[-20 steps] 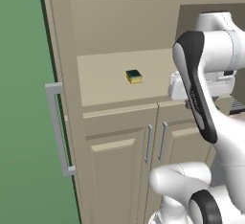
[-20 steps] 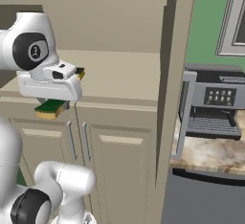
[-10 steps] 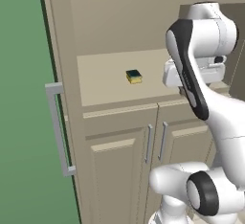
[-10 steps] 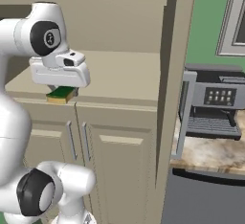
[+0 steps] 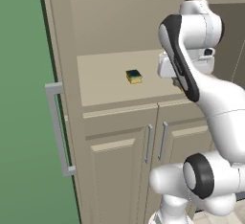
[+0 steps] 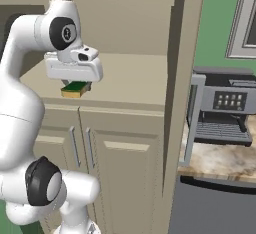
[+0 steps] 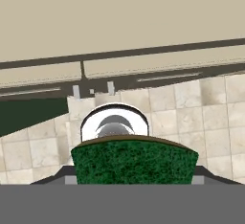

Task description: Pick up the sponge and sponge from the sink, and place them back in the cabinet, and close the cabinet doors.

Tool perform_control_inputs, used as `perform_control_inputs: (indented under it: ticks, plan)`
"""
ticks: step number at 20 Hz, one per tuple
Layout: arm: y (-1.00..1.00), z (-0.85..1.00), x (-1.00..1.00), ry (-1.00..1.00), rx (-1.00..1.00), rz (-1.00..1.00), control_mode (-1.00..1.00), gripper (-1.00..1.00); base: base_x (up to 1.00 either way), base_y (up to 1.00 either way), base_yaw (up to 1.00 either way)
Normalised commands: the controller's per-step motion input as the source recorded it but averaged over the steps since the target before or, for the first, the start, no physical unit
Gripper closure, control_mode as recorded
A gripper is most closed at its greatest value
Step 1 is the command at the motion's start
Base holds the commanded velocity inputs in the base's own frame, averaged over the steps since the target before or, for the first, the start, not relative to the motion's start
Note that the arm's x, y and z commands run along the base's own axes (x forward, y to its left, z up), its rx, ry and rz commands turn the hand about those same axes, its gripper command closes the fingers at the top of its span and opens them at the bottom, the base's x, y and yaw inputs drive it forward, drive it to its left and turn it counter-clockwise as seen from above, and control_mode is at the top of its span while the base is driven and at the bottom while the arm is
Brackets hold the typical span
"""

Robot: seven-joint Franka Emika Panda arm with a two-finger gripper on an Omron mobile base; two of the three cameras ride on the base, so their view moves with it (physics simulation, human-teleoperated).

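From where I sit, I judge this to be the second delivery: 1 sponge (image 5: 134, 76) already lies flat on the cabinet's inner shelf (image 5: 103, 82), off to the left of my claw and well apart from it, and the second sponge (image 6: 76, 89) is pinched in the claw (image 6: 76, 87), green scrub face up and yellow base below, hanging just under the white hand. In the hand view that green face (image 7: 134, 160) sits square between the 2 tips, so I read the claw as closed on it with the tips wide apart, with a firm hold as far as I can tell. The held sponge hangs over the floor in front of the shelf's edge, above the seam where the 2 short lower doors (image 6: 125, 173) meet. The hand view looks down past the shelf lip to the tiled floor, which suggests to me the claw is near the front edge rather than deep inside. To the right of the claw stands 1 tall cabinet door (image 6: 185, 68), swung open edge-on, and beyond it a coffee machine (image 6: 225, 110) on a counter. The other tall door (image 5: 28, 98) stands open far to the left, its bar handle (image 5: 58, 129) showing. My next move, I think, calls for pushing inward, lowering until the base rests, and opening the claw; both tall doors remain to be shut.
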Motion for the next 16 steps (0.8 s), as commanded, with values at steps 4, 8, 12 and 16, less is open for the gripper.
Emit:
perform_control_inputs:
  ticks: [4,8,12,16]
  plan:
    - [-0.07,-0.05,0.33,0.0,0.0,0.0,-1.0,1.0,0.0,0.0,0.0]
    - [-0.04,-0.09,0.38,0.0,0.0,0.0,-1.0,1.0,0.0,0.0,0.0]
    - [-0.03,-0.11,0.35,0.0,0.0,0.0,-1.0,1.0,0.0,0.0,0.0]
    - [0.0,-0.21,0.27,0.0,0.0,0.0,-1.0,1.0,0.0,0.0,0.0]
